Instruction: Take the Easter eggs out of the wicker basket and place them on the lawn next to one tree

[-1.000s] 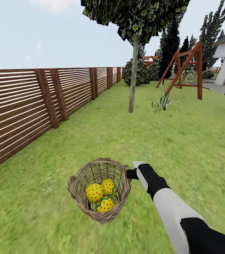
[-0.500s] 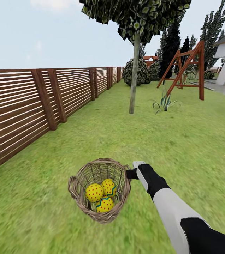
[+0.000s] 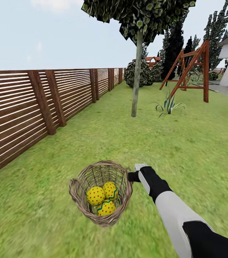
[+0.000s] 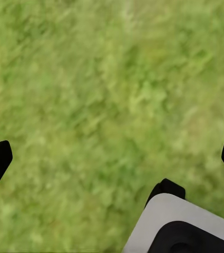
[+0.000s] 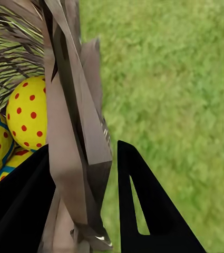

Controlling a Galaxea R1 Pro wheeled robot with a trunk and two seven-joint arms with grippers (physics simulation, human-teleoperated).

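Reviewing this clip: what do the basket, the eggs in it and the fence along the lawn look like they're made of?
The wicker basket, gripped at its rim by the right claw, looks like loosely woven tan wicker, with open gaps between the strands. The Easter eggs have a smooth, painted-looking yellow shell with red dots; plastic or real shell, I cannot tell. The fence reads as brown wooden slats on posts.
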